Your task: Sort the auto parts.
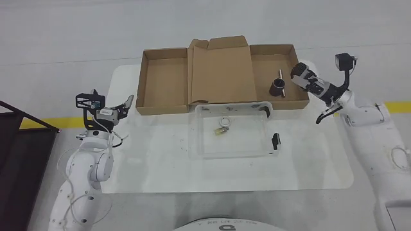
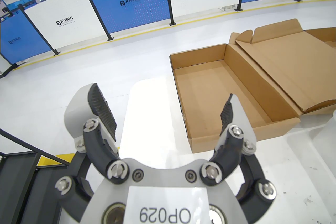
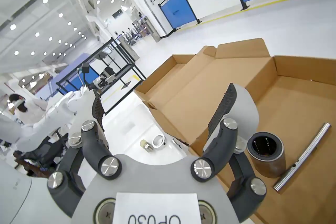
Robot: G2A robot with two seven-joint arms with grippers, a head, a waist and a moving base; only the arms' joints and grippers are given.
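Observation:
A dark bearing sleeve and a thin metal rod lie in the right compartment of the cardboard box. My right gripper hangs open and empty over that compartment's right edge, just beside the sleeve. The box's left compartment holds nothing. My left gripper is open and empty at the table's left edge, short of that compartment. A clear tray holds a brass piece and a small ring.
A small black part lies on the white table just right of the tray. The box's flap is folded flat across its middle. A black rack stands off the table's left side.

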